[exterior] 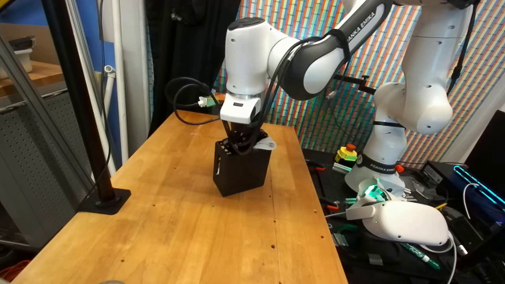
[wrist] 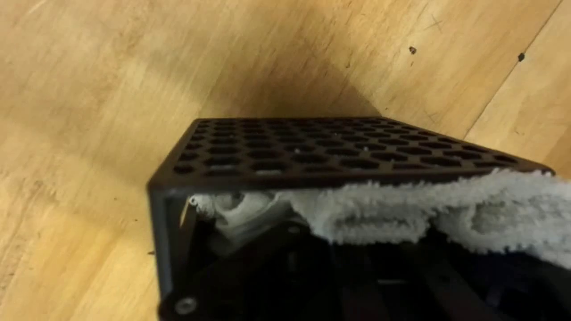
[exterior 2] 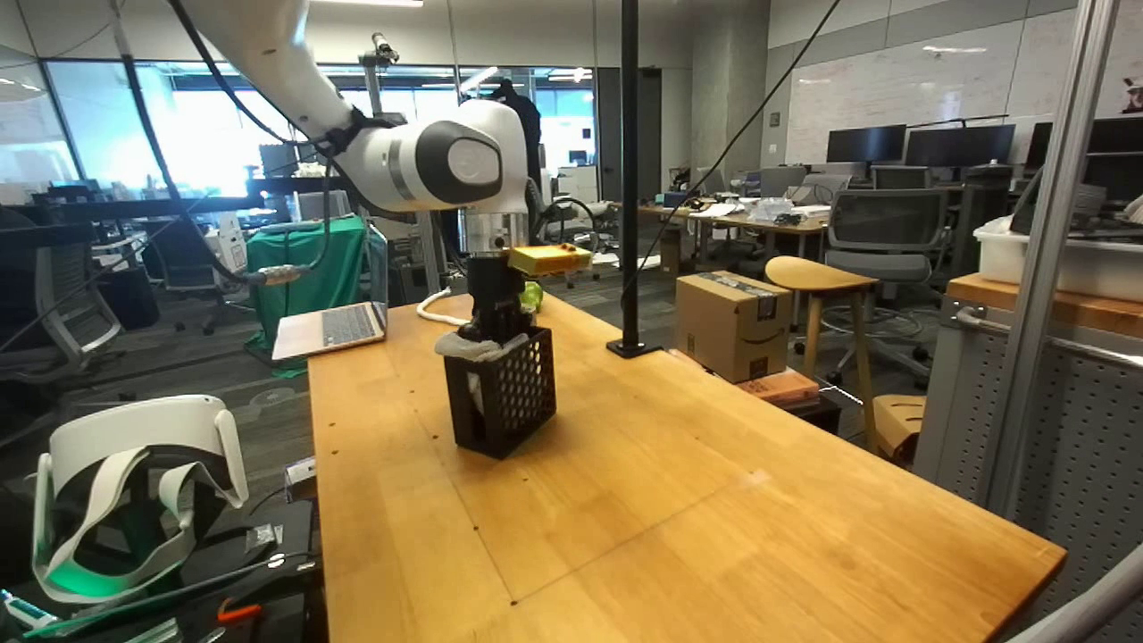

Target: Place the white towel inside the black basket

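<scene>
The black basket [exterior: 244, 173] stands upright on the wooden table. Its honeycomb side shows in an exterior view [exterior 2: 527, 388] and its rim in the wrist view [wrist: 267, 183]. The white towel [exterior: 266, 143] is bunched in the basket's mouth. Part of it hangs over the rim in an exterior view [exterior 2: 473, 346], and part shows lower through the basket's open slot. In the wrist view the towel [wrist: 379, 214] lies along the rim. My gripper [exterior 2: 498, 321] points down into the basket, against the towel. Its fingertips are hidden by towel and basket, also in the wrist view [wrist: 352, 267].
A black pole on a flat base [exterior: 104, 201] stands at the table's edge. A laptop [exterior 2: 335, 330], a white cable [exterior 2: 442, 308] and a yellow-green object [exterior 2: 531, 295] are at one end. A white headset [exterior: 410, 223] lies on the dark side surface.
</scene>
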Motion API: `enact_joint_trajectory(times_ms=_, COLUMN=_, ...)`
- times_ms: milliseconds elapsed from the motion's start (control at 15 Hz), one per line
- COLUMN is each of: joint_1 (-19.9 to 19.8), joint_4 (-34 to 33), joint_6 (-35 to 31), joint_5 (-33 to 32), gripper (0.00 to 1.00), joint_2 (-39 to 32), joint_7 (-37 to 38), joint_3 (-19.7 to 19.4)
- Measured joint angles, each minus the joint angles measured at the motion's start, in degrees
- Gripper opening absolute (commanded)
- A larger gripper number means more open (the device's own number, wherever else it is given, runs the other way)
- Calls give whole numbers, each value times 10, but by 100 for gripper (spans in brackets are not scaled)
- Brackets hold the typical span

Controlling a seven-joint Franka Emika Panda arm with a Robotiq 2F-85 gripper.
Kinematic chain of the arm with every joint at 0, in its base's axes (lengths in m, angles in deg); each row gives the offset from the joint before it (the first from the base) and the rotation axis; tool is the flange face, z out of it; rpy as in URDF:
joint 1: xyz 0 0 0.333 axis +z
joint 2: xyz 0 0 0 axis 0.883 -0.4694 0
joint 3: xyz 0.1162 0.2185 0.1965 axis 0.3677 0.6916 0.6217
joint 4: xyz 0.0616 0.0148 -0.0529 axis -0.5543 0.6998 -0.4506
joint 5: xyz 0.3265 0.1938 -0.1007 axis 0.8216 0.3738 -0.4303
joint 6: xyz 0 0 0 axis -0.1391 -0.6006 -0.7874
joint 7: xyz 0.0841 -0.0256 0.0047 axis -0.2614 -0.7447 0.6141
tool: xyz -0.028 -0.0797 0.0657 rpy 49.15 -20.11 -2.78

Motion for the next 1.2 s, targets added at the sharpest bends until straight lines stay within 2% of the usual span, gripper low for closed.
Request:
enact_joint_trajectory(times_ms=267, joint_1=32, joint_4=-9, joint_6=62, joint_5=-62, gripper=9, joint_2=55, joint_7=80, joint_3=22)
enact_joint_trajectory(times_ms=467, joint_1=49, joint_4=-10, joint_6=101, joint_5=-85, gripper=9, joint_2=99, joint_7=123, joint_3=37)
enact_joint_trajectory(times_ms=733, joint_1=61, joint_4=0, joint_6=130, joint_5=-86, gripper=9, joint_2=141, joint_7=165, joint_3=48)
enact_joint_trajectory(times_ms=1200, joint_1=66, joint_4=58, joint_6=126, joint_5=-75, gripper=9, joint_2=165, joint_7=205, joint_3=48)
